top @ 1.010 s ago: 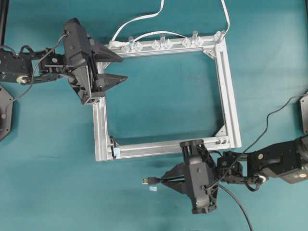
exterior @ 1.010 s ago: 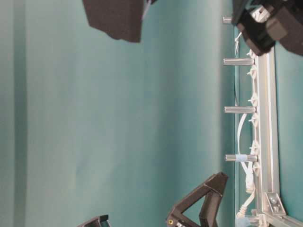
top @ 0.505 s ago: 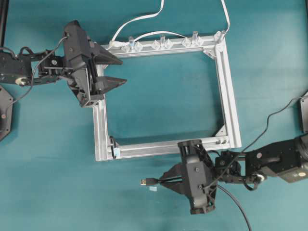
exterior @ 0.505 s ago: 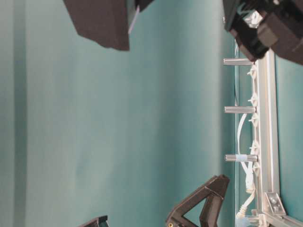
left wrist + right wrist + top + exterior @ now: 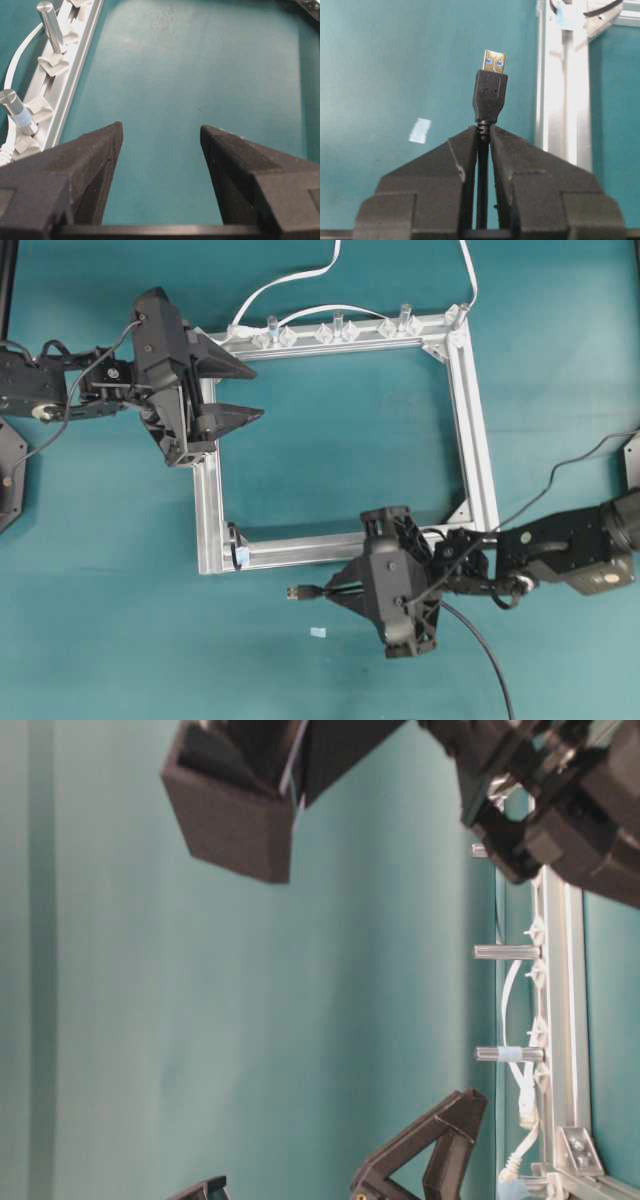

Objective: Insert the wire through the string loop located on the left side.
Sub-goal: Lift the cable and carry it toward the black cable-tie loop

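The right gripper (image 5: 484,137) pinches the wire (image 5: 489,97) just behind its moulded USB plug. That is a sound hold, since the cable looks light and limp while the short plug stays stiff. It hovers near the aluminium frame (image 5: 478,440)'s near rail, right of the string loop (image 5: 238,545) at the near-left corner. The left gripper (image 5: 240,390) stands wide and empty over the teal counter (image 5: 100,590).
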`<state>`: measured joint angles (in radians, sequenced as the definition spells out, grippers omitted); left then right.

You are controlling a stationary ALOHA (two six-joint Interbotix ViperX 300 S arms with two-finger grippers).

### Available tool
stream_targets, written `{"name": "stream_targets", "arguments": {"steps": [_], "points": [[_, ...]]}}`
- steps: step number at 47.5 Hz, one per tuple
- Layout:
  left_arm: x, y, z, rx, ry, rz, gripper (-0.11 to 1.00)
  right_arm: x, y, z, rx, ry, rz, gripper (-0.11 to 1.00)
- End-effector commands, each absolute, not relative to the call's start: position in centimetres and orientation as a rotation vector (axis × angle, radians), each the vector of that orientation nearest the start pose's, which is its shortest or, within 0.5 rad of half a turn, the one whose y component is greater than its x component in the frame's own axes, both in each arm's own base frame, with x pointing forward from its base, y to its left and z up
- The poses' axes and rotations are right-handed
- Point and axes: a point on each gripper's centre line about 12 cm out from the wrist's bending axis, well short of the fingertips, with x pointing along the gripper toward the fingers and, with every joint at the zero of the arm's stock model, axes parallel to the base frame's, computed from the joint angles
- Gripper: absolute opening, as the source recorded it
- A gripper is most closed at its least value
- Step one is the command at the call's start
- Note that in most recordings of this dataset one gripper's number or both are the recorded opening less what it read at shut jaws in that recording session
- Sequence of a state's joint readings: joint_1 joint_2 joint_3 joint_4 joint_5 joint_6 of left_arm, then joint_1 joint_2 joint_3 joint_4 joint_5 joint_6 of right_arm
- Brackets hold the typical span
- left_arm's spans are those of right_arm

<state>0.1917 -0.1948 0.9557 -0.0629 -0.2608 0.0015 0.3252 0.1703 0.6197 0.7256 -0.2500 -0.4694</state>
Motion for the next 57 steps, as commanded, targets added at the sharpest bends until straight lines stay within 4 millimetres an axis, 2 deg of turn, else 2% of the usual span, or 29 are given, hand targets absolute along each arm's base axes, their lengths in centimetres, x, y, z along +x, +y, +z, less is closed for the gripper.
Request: {"name": "stream_targets", "arguments": {"steps": [1, 32, 57], "points": [[31.7, 6.2, 17.8, -0.092, 0.465, 0.211, 0.65, 40.8, 10.9, 15.5, 0.084, 0.551, 0.091, 0.10], [31.7, 5.9, 17.8, -0.092, 0.467, 0.204, 0.65, 42.3, 6.7, 16.1, -0.028, 0.587, 0.101, 0.10], [31.4, 5.9, 17.3, -0.092, 0.481, 0.204, 0.65, 42.5, 6.3, 16.1, -0.035, 0.587, 0.097, 0.10]]}}
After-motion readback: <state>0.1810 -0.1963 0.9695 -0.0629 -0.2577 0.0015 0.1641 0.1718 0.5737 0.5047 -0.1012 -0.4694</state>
